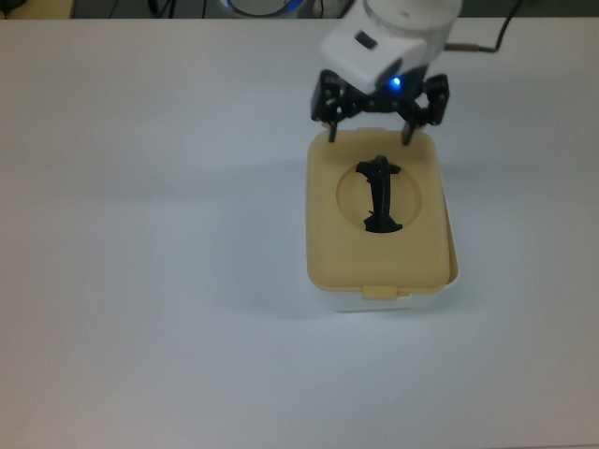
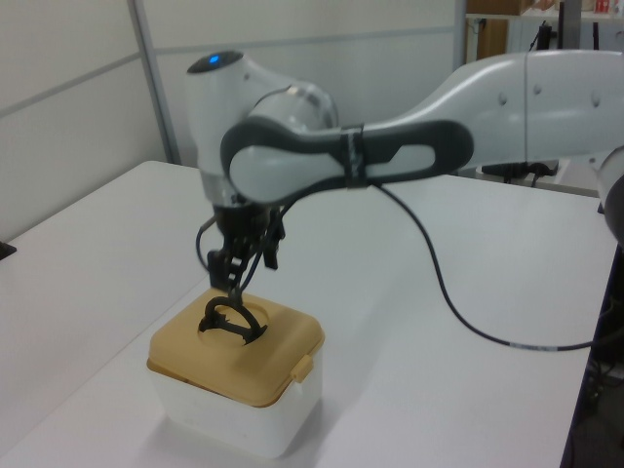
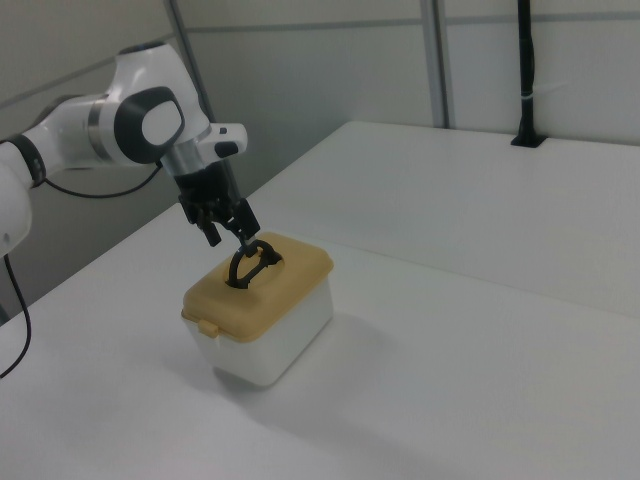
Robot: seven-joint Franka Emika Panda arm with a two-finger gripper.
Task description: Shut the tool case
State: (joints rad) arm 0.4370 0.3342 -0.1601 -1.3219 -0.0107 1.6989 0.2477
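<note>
Jaws apart, above lid (image 1: 374, 224) handle (image 1: 380, 195)

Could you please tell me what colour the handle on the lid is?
Black; the handle shows best in the top view.

One tool case (image 1: 379, 281) stands on one white table (image 1: 150, 234): one white tub (image 2: 234, 414), one beige lid (image 3: 285, 275) and one black handle (image 1: 381, 195). One arm (image 2: 390, 166) ends in one gripper (image 1: 370, 138) with two fingers (image 1: 329, 131). One black cable (image 2: 458, 302) hangs from the arm.
</note>
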